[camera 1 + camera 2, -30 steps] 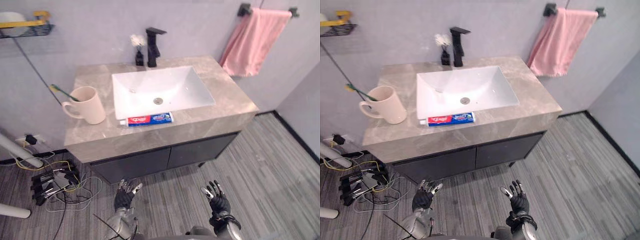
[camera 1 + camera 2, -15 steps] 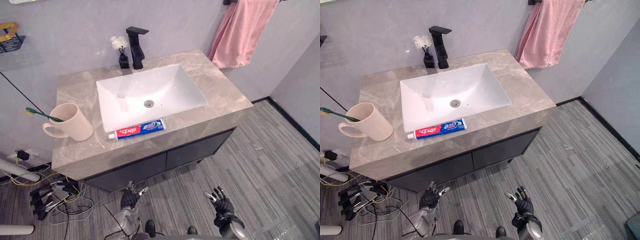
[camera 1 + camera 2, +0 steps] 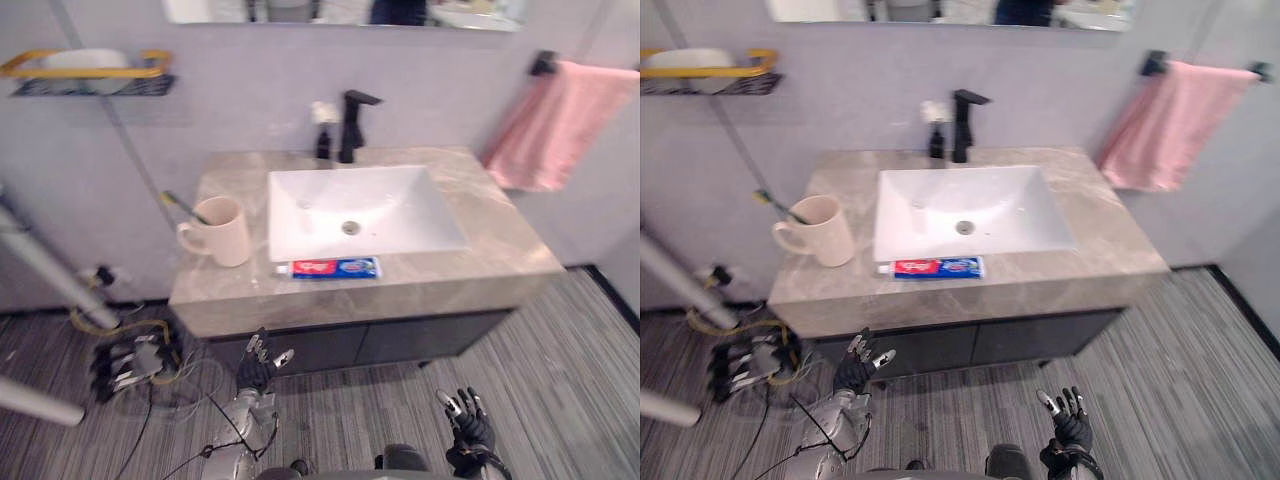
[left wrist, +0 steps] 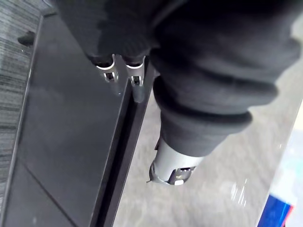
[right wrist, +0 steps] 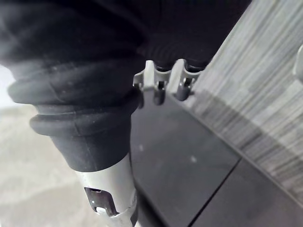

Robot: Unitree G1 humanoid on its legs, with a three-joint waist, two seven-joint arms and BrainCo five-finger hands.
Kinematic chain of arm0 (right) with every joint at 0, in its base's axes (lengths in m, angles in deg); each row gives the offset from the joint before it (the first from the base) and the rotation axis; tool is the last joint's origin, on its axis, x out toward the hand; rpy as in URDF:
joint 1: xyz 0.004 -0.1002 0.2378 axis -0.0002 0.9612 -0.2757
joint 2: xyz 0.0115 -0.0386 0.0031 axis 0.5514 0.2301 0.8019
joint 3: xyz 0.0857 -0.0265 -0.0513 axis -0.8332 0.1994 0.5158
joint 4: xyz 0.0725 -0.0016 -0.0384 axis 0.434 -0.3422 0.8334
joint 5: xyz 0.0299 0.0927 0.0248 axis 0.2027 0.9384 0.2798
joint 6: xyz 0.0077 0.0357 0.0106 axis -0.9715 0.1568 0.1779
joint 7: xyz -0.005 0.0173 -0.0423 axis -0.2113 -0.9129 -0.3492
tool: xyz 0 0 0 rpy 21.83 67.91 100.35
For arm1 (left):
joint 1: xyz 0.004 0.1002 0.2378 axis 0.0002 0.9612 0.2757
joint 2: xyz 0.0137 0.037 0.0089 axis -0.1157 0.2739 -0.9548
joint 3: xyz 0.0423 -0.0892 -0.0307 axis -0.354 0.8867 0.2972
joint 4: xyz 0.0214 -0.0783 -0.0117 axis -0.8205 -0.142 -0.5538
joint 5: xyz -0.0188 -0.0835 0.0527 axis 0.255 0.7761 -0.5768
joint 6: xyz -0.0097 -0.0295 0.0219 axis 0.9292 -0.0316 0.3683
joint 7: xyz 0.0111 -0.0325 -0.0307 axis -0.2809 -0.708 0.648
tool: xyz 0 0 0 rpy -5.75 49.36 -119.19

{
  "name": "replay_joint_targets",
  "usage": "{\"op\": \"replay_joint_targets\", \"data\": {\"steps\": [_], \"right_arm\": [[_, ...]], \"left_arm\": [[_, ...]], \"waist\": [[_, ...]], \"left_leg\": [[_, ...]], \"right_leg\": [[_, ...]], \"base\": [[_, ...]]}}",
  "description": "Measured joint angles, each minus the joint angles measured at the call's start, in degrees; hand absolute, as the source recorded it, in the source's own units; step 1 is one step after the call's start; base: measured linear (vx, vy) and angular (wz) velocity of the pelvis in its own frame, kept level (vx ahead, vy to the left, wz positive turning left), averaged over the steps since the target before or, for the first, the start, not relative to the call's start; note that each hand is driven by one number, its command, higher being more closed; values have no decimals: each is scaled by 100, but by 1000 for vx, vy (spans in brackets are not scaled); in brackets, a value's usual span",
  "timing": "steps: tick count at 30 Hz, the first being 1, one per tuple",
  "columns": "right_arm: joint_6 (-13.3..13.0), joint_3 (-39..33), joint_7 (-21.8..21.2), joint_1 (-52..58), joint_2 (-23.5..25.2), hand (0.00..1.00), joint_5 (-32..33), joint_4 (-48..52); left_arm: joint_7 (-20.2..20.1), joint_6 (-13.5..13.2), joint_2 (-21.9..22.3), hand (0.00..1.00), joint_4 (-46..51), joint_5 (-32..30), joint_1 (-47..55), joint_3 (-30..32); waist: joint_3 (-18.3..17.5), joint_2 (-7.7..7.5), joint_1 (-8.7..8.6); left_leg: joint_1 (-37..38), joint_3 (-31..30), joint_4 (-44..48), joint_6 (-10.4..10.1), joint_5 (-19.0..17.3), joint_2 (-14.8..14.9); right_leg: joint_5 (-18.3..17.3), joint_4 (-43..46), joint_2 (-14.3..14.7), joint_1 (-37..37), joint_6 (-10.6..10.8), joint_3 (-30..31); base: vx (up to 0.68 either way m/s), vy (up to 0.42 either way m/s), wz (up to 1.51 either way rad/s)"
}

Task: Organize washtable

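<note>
One toothpaste tube (image 3: pixel 335 267), print unreadable, lies before the sink (image 3: pixel 400 205).

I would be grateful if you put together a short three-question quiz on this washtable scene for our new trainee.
1. True or false: the toothpaste tube lies inside the sink basin.
2. What stands in the mug? A) a toothbrush B) a razor C) a comb
3. Fill in: the pink towel hangs on the robot's ___ side of the washtable.
Key: 1 false, it lies on the countertop in front of the basin; 2 A; 3 right.
</note>
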Motion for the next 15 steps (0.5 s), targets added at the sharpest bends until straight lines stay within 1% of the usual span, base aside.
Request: {"op": "replay_joint_targets", "data": {"steps": [1,2,3,4,5,7,8,9,10,11,12,13,14,15], "right_arm": [[-15,-14,0,-36,-3,0,-101,61],[-12,-14,4,-53,-1,0,-122,55],[-9,-12,6,-72,10,0,-155,41],[-9,-26,35,-216,-129,0,-165,-37],[-14,-61,33,-250,-171,0,-165,-31],[-11,-174,21,-328,-288,0,-165,-18],[-13,-232,18,-375,-288,0,-164,-1],[8,-251,62,-386,-309,0,-158,-6],[5,-259,61,-355,-283,0,-159,-9],[-4,-230,48,-329,-272,0,-159,13],[-4,-226,40,-333,-269,0,-159,71],[-5,-228,40,-309,-268,0,-158,129],[-7,-238,41,-243,-268,0,-157,217],[-15,-247,59,-181,-269,0,-152,231]], "left_arm": [[40,-13,0,0,-1,0,-2,-1],[59,-25,-3,0,1,1,-9,1],[65,-43,-10,0,5,1,-12,10],[94,-38,164,0,-47,3,37,20],[88,-53,227,0,-31,4,67,8],[95,-61,448,0,-27,11,115,22],[85,-73,459,0,-13,20,125,-9],[95,-95,462,0,-4,24,135,32],[99,-108,464,0,11,36,162,74],[102,-130,494,0,22,134,232,184],[104,-129,496,0,23,211,301,263],[104,-129,497,0,24,240,324,266],[102,-130,500,0,29,259,377,265],[103,-130,499,0,28,261,446,270]], "waist": [[-37,-60,-22],[-56,-146,-16],[-62,-269,4],[-4,-101,25],[4,-31,43],[17,96,172],[12,159,269],[14,187,305],[16,190,303],[19,183,298],[16,188,289],[16,189,280],[16,177,289],[-3,144,289]], "left_leg": [[-201,-331,66,-84,8,-95],[-244,-468,85,-143,8,-176],[-250,-580,83,-195,26,-267],[-302,-868,202,-356,118,-194],[-302,-966,183,-391,129,-155],[-312,-1018,122,-507,206,-32],[-279,-1009,68,-588,261,44],[-262,-965,64,-616,278,121],[-252,-893,59,-616,279,159],[-231,-683,30,-616,278,251],[-185,-447,-55,-614,276,342],[-152,-329,-104,-613,275,360],[-93,-222,-177,-611,274,433],[-28,-131,-242,-587,258,434]], "right_leg": [[50,-899,-88,180,26,10],[105,-1261,-167,271,55,-29],[187,-1495,-261,370,48,-106],[130,-1629,-257,645,-96,-597],[91,-1636,-231,688,-154,-720],[66,-1633,-147,761,-191,-967],[1,-1627,-95,843,-306,-1120],[-54,-1610,-36,913,-397,-1245],[-73,-1606,-5,931,-428,-1285],[-120,-1592,67,919,-510,-1280],[-146,-1583,113,913,-552,-1276],[-160,-1572,130,913,-573,-1276],[-170,-1564,158,904,-583,-1249],[-185,-1572,175,908,-600,-1219]], "base": [[105,-250,147],[127,-253,121],[191,-342,136],[166,-286,124],[127,-271,114],[31,-192,57],[15,-223,63],[6,-221,49],[-41,-167,22],[-70,-161,-2],[-78,-117,-9],[-74,-56,-9],[-73,-21,-16],[-65,-18,-19]]}}
